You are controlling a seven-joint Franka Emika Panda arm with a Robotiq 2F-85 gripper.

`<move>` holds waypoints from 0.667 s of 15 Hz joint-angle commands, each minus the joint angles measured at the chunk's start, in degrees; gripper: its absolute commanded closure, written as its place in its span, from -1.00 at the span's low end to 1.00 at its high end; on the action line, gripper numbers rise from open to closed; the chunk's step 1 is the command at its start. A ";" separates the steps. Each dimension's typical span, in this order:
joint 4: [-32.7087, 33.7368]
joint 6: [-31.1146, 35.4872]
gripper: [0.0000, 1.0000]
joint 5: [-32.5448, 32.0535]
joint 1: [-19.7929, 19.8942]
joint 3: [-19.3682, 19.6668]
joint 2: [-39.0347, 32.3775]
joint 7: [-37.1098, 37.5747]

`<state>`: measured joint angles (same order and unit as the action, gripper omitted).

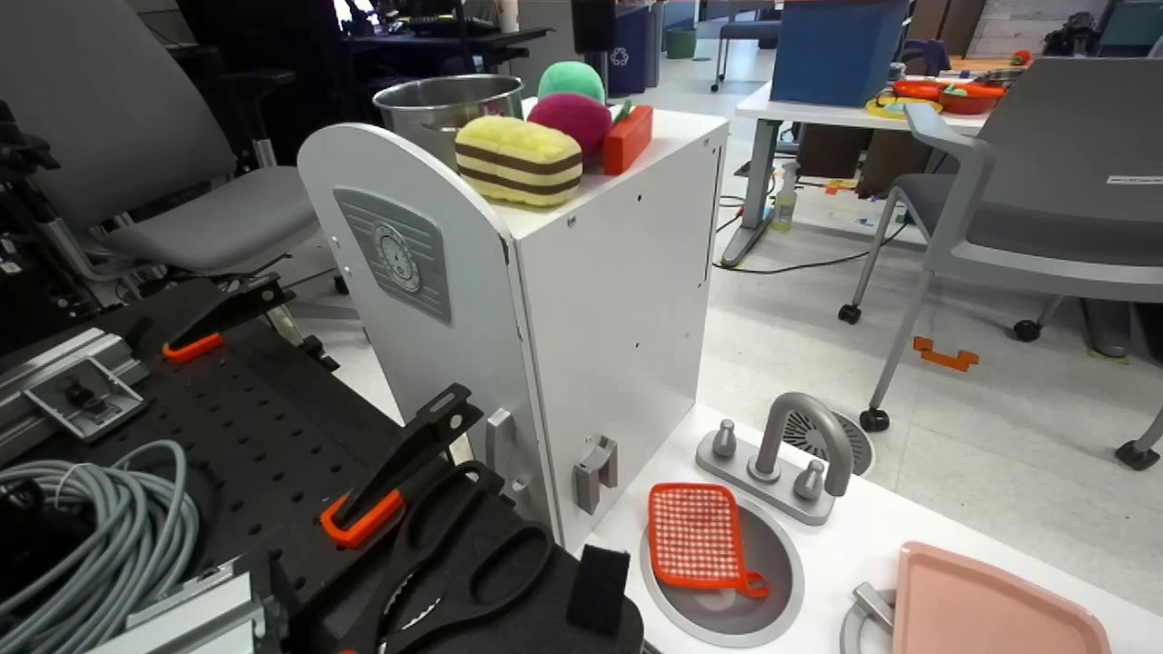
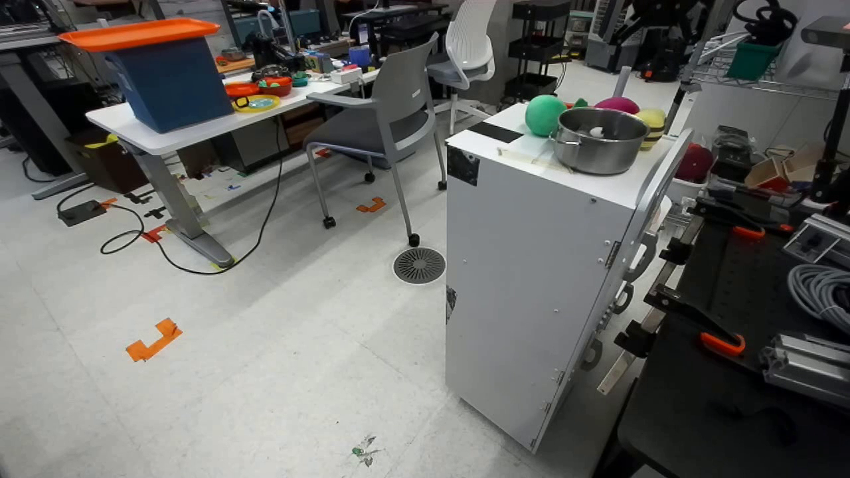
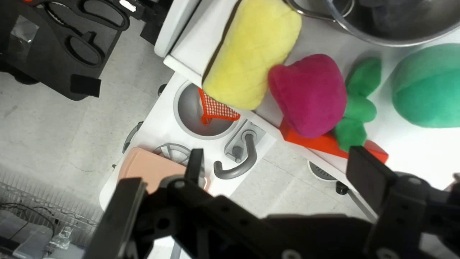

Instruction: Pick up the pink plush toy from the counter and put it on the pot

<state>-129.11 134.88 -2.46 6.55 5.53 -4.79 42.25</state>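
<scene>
On the flat white counter, the round, shiny grey metal pot stands upright, a small pale spot, too unclear to name, showing inside it, while the rounded magenta-pink plush toy lies outside, between the yellow, brown-striped plush block and the green plush ball. Lower down, the round grey sink basin holds an orange-red mesh item with a small handle. In the wrist view, the black jaws stand wide apart.
</scene>
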 commanded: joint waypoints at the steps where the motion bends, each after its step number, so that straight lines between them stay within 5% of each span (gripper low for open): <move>1: 2.04 2.01 -1.00 0.35 -1.13 0.25 -2.09 -1.58; 10: 4.46 2.04 -1.00 1.69 -2.34 0.46 -7.05 -4.07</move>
<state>-126.40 137.20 -1.96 5.14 5.49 -10.18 39.45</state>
